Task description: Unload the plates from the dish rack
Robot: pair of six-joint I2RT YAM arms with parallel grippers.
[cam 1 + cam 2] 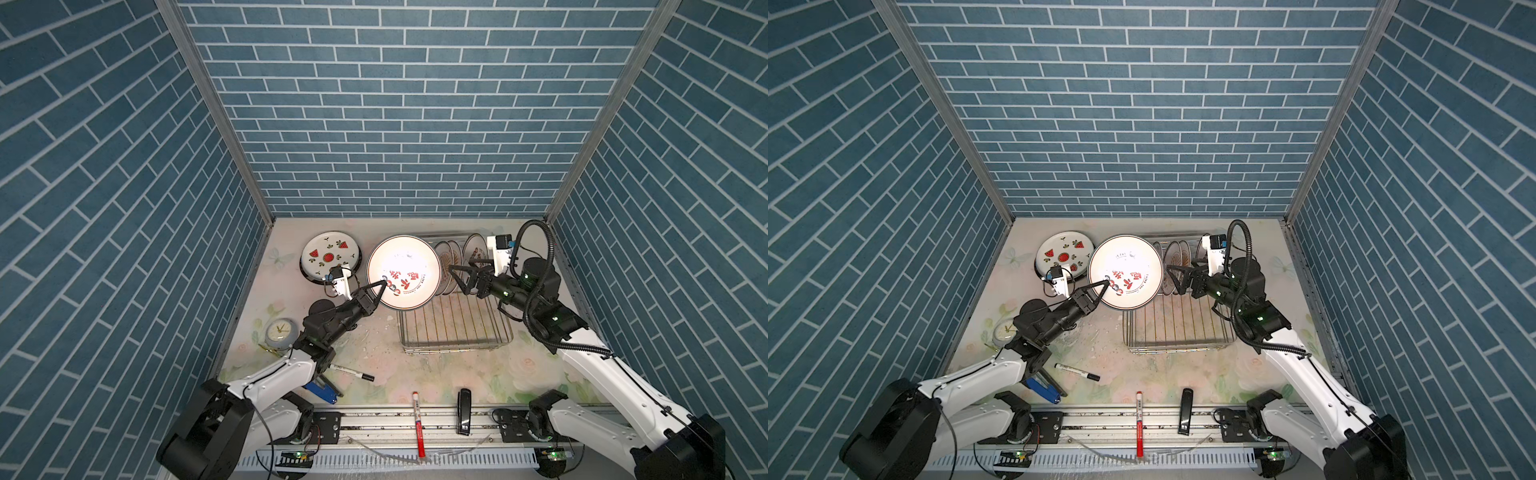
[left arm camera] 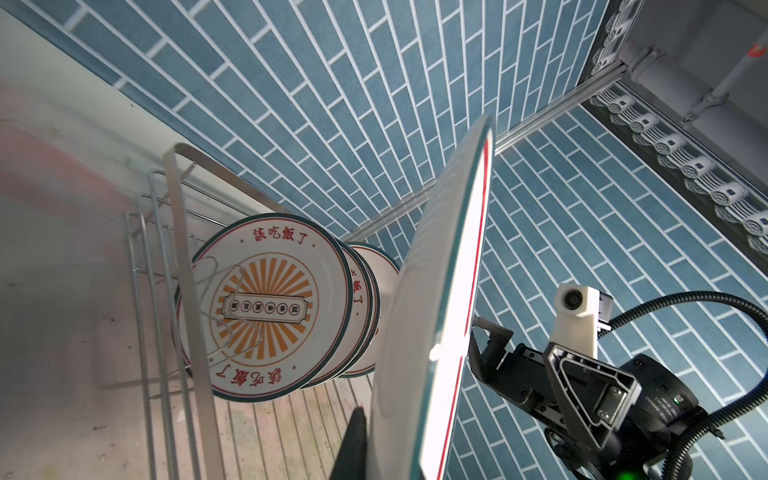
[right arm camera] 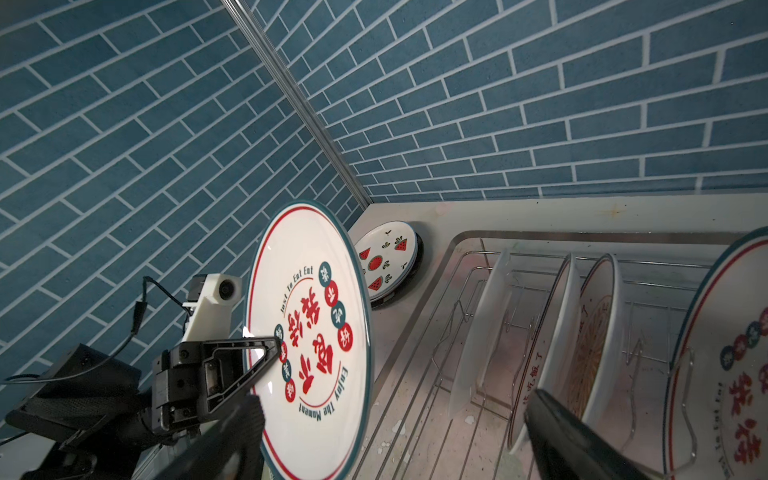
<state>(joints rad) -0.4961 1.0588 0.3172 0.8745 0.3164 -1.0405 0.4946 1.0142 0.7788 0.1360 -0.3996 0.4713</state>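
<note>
My left gripper is shut on the lower left rim of a white plate with red characters, holding it tilted in the air over the left end of the dish rack. The same plate faces the right wrist camera, and it is edge-on in the left wrist view. My right gripper stands open just right of that plate's rim, touching nothing. Several plates stand upright at the back of the rack, among them a sunburst plate. A watermelon plate lies on another plate at the back left.
A small grey clock stands by the left wall. A black marker and a blue tool lie near the left arm. A red pen and a black stapler rest on the front rail.
</note>
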